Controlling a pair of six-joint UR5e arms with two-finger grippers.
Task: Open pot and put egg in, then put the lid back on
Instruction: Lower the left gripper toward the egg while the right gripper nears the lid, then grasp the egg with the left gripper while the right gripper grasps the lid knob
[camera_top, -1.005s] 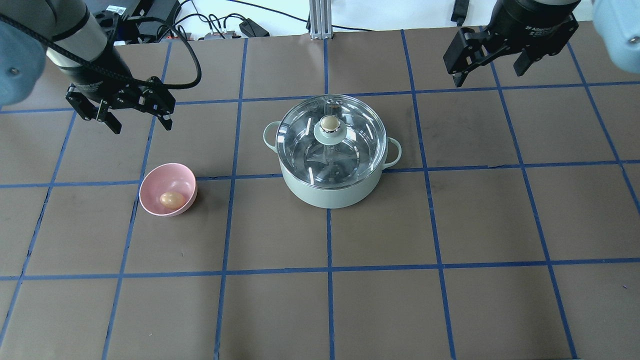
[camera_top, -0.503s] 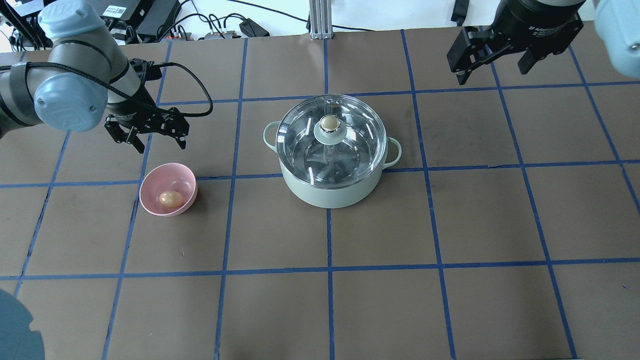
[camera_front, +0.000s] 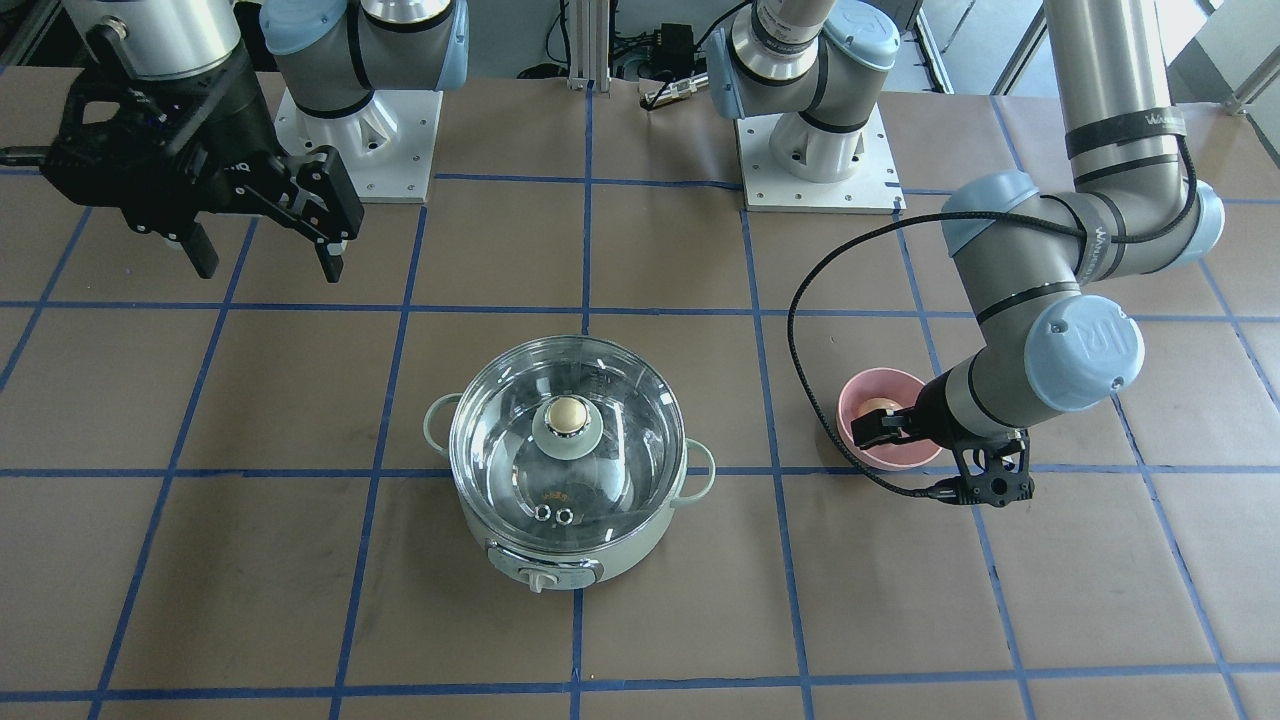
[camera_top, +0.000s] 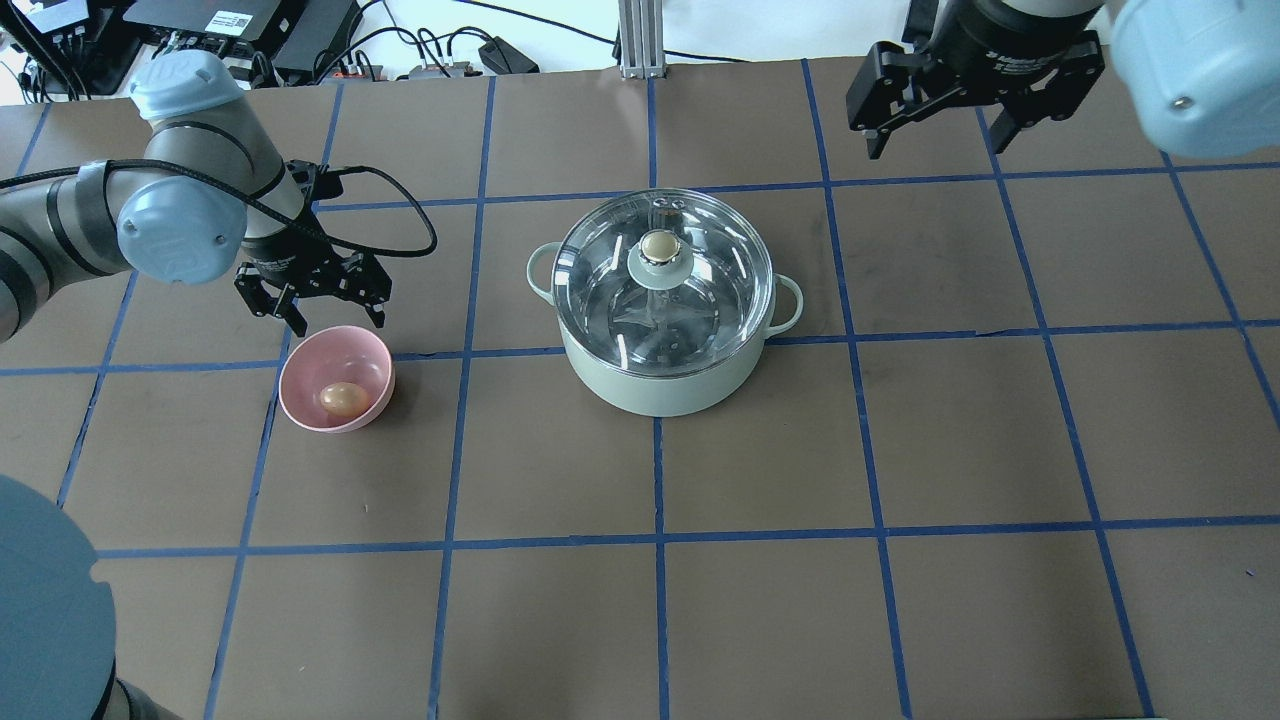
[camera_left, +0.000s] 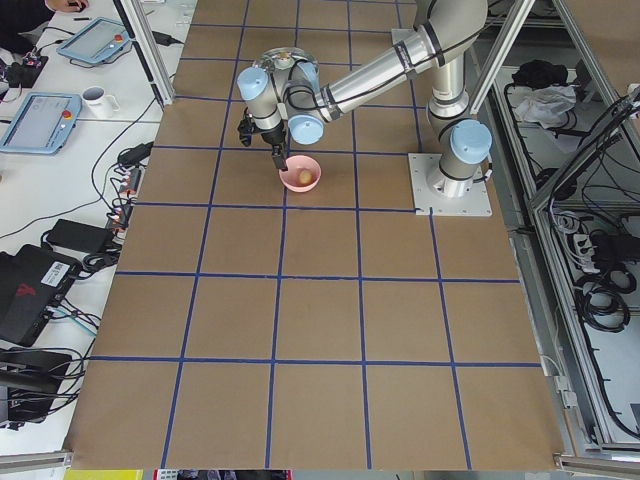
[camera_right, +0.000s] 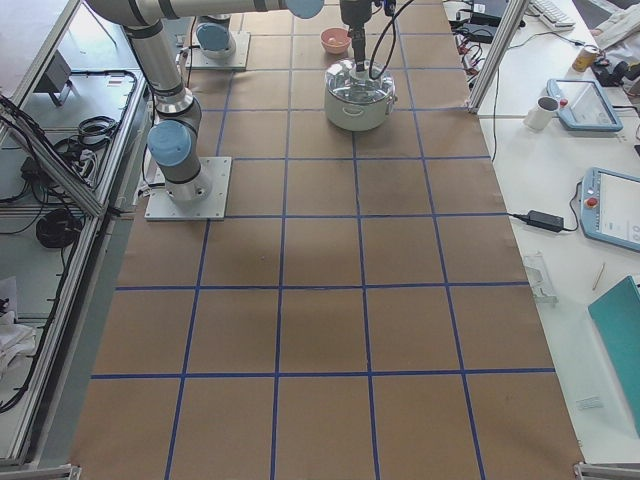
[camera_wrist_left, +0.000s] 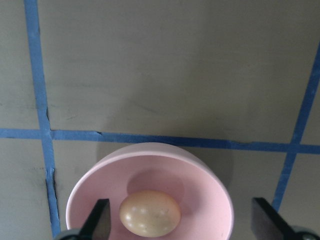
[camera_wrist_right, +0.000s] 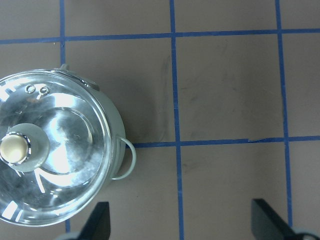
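Round mint-green electric pot (camera_top: 655, 385) sits mid-worktop (camera_top: 900, 430) w/ clear glass lid (camera_top: 700, 290), beige knob, seated on it. Small tan-brown oval egg (camera_top: 342, 399) lies in small pink round bowl (camera_top: 290, 385), well apart from pot on robot's L. L hand (camera_top: 338, 322) spread wide, empty, poised over bowl's rim, clear of egg; R hand (camera_top: 937, 140) spread wide, empty, raised at far R, apart from pot.

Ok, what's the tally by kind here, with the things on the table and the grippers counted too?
pot: 1
lid: 1, on the pot
bowl: 1, pink
egg: 1, in the bowl
grippers: 2, left gripper and right gripper, both open
Total: 6
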